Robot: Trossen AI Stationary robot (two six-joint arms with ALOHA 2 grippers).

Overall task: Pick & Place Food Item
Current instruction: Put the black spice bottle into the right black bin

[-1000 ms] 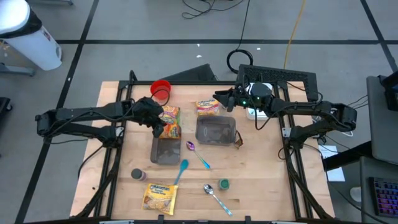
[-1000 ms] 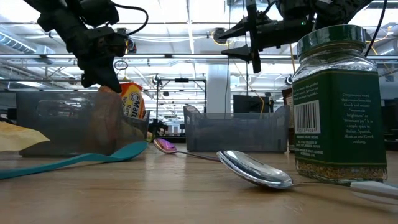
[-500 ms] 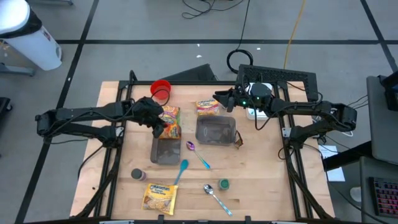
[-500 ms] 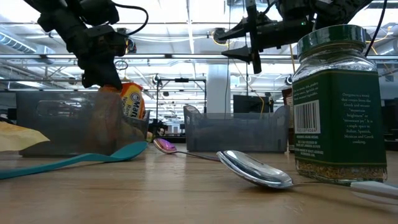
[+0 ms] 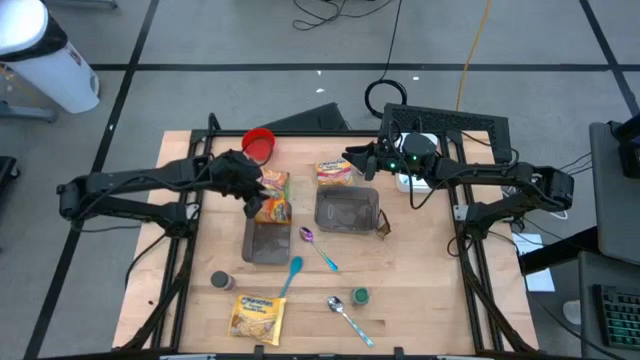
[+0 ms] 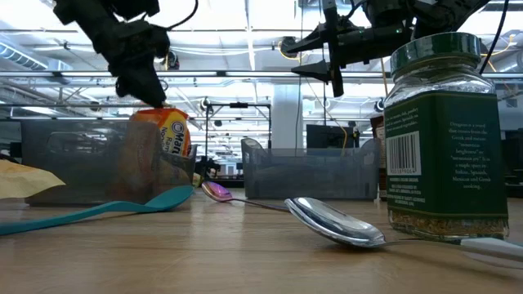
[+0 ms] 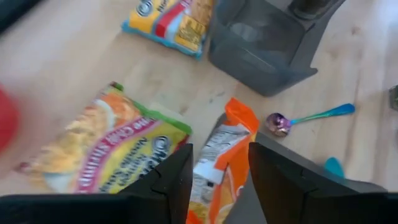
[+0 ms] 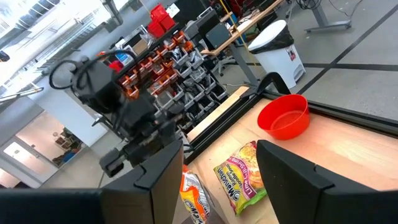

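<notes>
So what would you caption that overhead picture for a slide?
Left gripper, open, above an orange snack packet at a grey bin; right gripper waits.

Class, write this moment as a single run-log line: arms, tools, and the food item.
left tool: open, above orange packet | packet: standing in left bin | right tool: open, waiting above the table

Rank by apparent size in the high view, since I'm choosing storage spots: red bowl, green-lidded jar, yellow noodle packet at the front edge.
1. yellow noodle packet
2. red bowl
3. green-lidded jar, seen only from above, so its height isn't counted
</notes>
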